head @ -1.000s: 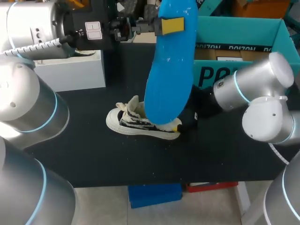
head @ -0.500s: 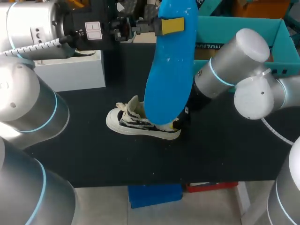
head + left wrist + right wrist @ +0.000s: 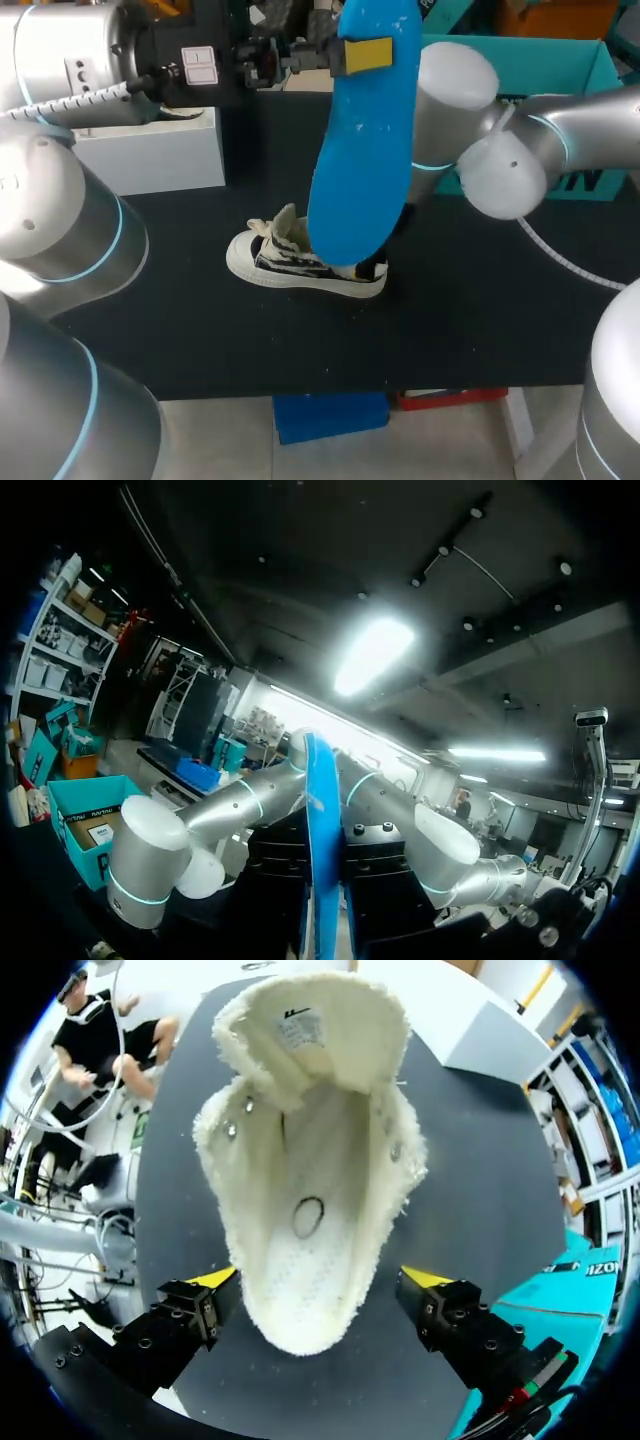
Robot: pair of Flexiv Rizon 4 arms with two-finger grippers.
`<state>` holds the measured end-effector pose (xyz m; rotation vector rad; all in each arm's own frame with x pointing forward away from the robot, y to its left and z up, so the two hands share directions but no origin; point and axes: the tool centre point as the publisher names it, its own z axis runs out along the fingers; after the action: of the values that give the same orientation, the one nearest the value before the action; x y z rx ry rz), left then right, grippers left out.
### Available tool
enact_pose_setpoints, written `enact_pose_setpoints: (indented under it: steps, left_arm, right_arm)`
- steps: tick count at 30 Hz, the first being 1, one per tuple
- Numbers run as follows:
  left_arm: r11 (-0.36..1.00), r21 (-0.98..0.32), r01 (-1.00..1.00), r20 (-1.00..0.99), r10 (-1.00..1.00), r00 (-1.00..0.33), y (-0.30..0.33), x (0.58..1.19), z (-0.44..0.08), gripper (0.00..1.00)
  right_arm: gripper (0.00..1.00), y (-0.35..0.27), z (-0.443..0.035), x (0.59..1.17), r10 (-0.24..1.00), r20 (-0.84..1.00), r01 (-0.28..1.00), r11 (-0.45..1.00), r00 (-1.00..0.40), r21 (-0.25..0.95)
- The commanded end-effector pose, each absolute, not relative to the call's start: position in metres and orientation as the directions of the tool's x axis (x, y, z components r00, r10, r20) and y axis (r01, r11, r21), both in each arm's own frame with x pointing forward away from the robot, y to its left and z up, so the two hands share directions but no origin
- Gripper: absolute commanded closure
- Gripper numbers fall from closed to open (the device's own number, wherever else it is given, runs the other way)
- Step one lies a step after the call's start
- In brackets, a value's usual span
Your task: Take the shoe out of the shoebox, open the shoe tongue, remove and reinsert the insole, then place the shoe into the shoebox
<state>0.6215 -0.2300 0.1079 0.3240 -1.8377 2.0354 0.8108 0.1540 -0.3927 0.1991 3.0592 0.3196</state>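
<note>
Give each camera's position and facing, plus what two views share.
Head view: above and behind, looking down on the table; left arm, right arm, left gripper holding the blue insole.
Left wrist view: on the left wrist, looking up along the blue insole; right arm shows.
Right wrist view: on the right wrist, looking into the shoe; right gripper open beside its heel.
Shared: head and right wrist views both show the shoe.

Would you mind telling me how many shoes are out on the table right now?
1. The shoe stands mid-table, partly behind the blue insole held up by the left gripper, between the open fingers of the right gripper. The shoebox is mostly hidden inside.
</note>
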Motion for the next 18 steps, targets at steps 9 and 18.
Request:
enact_pose_setpoints:
  steps: [9,18]
  left_arm:
    - [-0.073,-0.902,-0.425,0.416,0.119,-0.902,-0.231,0.621,0.108,1.00]
    - [-0.073,-0.902,-0.425,0.416,0.119,-0.902,-0.231,0.621,0.108,1.00]
  right_arm:
    - [0.00,0.161,-0.403,0.810,0.155,-0.027,0.157,0.986,-0.988,-0.065]
    - [0.00,0.160,-0.408,0.807,0.178,-0.023,0.179,0.983,-0.984,-0.034]
